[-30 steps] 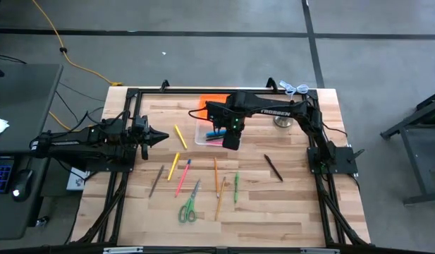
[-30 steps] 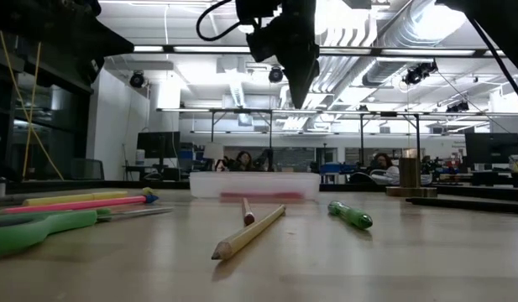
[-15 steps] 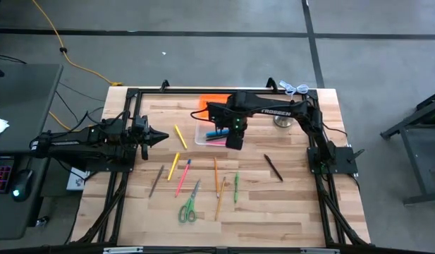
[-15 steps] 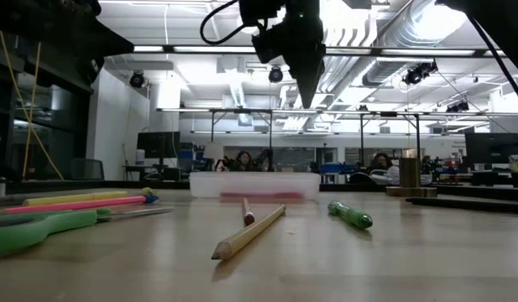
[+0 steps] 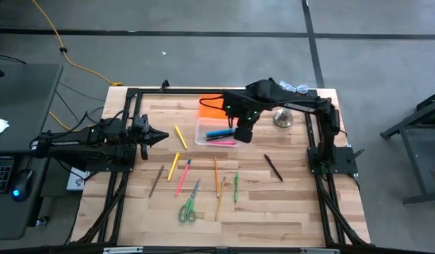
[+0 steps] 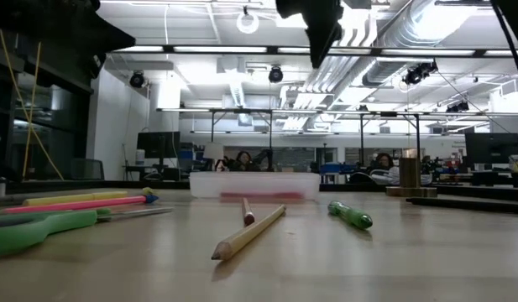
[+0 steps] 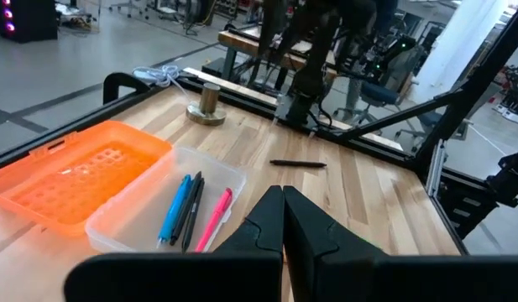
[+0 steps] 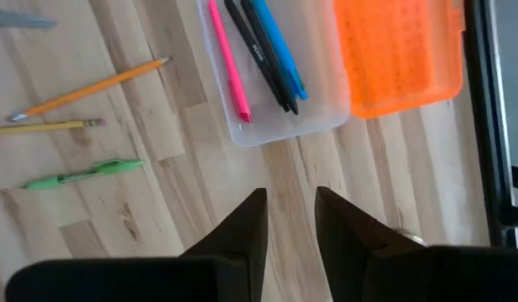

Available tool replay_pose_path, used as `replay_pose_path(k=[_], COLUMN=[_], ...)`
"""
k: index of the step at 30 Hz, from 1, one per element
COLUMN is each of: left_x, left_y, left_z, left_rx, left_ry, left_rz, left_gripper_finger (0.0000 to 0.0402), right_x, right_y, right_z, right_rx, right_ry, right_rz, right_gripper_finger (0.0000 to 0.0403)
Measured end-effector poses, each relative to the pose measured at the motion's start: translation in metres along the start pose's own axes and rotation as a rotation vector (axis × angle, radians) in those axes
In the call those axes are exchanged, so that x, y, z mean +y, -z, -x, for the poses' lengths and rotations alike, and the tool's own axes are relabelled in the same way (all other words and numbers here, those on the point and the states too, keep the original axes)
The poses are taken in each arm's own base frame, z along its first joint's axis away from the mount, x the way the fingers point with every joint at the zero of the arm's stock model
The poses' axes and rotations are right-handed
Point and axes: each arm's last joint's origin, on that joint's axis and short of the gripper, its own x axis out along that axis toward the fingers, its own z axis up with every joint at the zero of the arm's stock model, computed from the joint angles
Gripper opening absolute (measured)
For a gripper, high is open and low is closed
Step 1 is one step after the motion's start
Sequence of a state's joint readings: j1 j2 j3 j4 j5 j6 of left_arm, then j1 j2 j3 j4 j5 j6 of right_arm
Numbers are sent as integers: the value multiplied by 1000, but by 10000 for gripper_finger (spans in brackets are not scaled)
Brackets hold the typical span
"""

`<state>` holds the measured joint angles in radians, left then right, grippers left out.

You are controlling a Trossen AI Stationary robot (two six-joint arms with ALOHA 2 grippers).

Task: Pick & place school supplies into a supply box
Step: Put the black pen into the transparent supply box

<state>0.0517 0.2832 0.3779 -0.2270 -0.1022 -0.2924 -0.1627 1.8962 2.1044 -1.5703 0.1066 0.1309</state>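
Note:
The supply box (image 5: 216, 133) is a clear tub with its orange lid (image 5: 211, 104) open on the far side. It holds a blue pen (image 8: 279, 49), two black pens (image 8: 259, 52) and a pink pen (image 8: 229, 65). My right gripper (image 8: 289, 195) hangs open high above the box's right end (image 5: 243, 134), with nothing between its fingers. More school supplies lie on the table nearer the front: yellow pencils (image 5: 173, 166), a pink marker (image 5: 182, 178), green-handled scissors (image 5: 188, 206), an orange pencil (image 5: 216, 176), a green pen (image 5: 236, 188) and a dark pen (image 5: 273, 168). My left gripper (image 5: 161, 136) waits shut at the left.
A silvery bell-like object (image 5: 283, 118) stands right of the box near the far edge. A black frame (image 5: 132, 95) runs around the tabletop. Bare wood lies between the box and the loose pens, and along the near edge.
My right gripper has risen well above the box and drawn a little toward the table's right edge, still pointing down. The pens in the box and the supplies on the table lie as before.

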Motion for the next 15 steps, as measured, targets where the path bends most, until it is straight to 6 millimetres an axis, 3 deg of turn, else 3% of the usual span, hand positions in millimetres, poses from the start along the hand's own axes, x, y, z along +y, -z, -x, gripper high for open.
replay_pose_path(k=[6,15], left_x=[0,0], left_y=[0,0], left_z=[0,0], left_rx=[3,2], left_ry=[3,6], left_rz=[0,3], left_gripper_finger=[33,33], right_x=[-5,-9], right_y=[14,27], right_z=[26,48], right_rx=[-68,-130], right_ry=[-9,-1], right_rz=[-11,-42], right_gripper_finger=[78,78])
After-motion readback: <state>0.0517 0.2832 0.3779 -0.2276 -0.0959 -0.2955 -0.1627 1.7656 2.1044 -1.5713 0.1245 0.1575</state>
